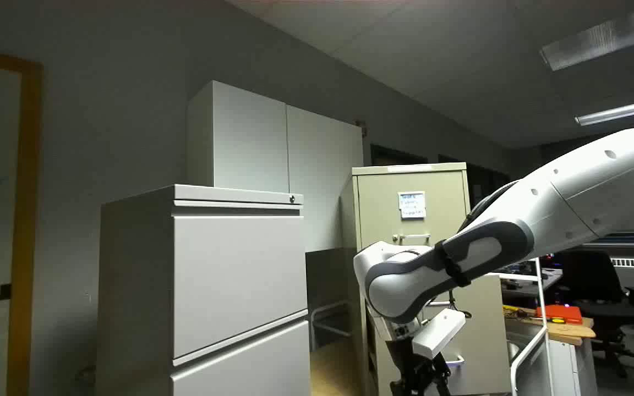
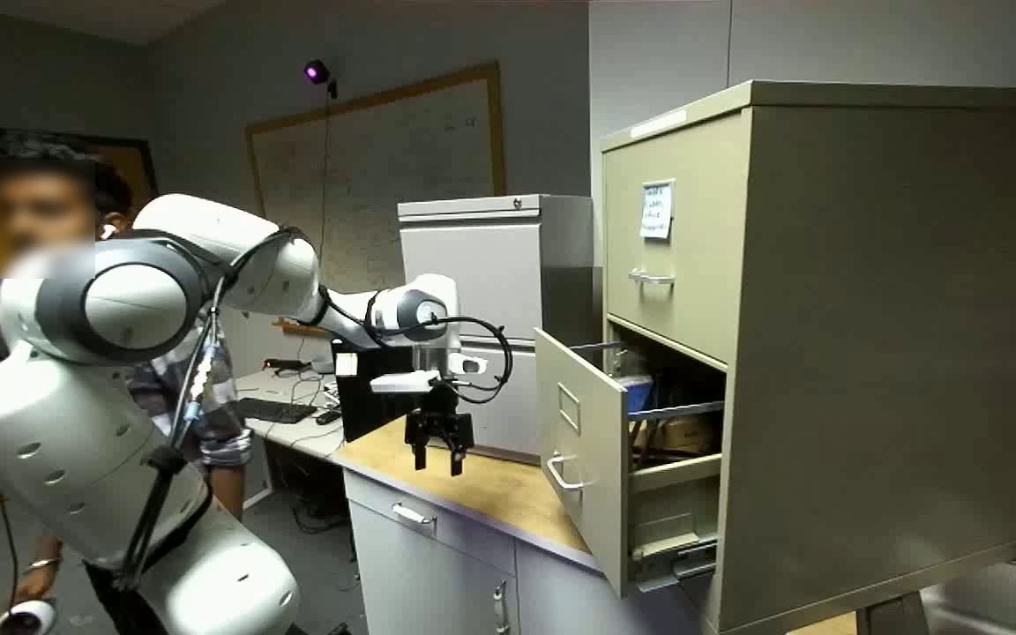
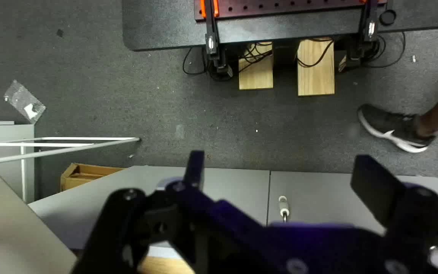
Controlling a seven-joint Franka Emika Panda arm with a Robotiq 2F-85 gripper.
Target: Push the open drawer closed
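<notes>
Drawer (image 2: 594,459): extended well out of the second tier of the beige filing cabinet (image 2: 896,353), directly below the top drawer (image 2: 698,238); its inside is exposed, and a blue item (image 2: 638,394) and a brown one (image 2: 687,435) can be made out there.
Drawer handle (image 2: 564,474): fixed low on the drawer's face; partly covered by the gripper in an exterior view.
Gripper (image 2: 438,466): pointed downward before the drawer's face; a gap is shown between the two in an exterior view.
Fingers (image 3: 195,169): spread wide apart, with nothing held between them.
Arm (image 2: 296,278): stretched toward the cabinets, its wrist turned down.
Top drawer: closed flush, and marked with a handwritten card (image 1: 411,205) whose words cannot be read with certainty.
Grey cabinet (image 2: 473,265): placed on the wooden counter (image 2: 508,498) near the filing cabinet; its drawers are shut, as far as shown in both exterior views.
Cupboard doors (image 3: 238,190): seen from above in the wrist view, set side by side under the counter.
Floor (image 3: 257,148): occupied by a shoe (image 3: 390,127) at the right and by a black table (image 3: 158,26) at the top.
Person (image 2: 227,441): partly hidden behind the arm, the face blurred.
</notes>
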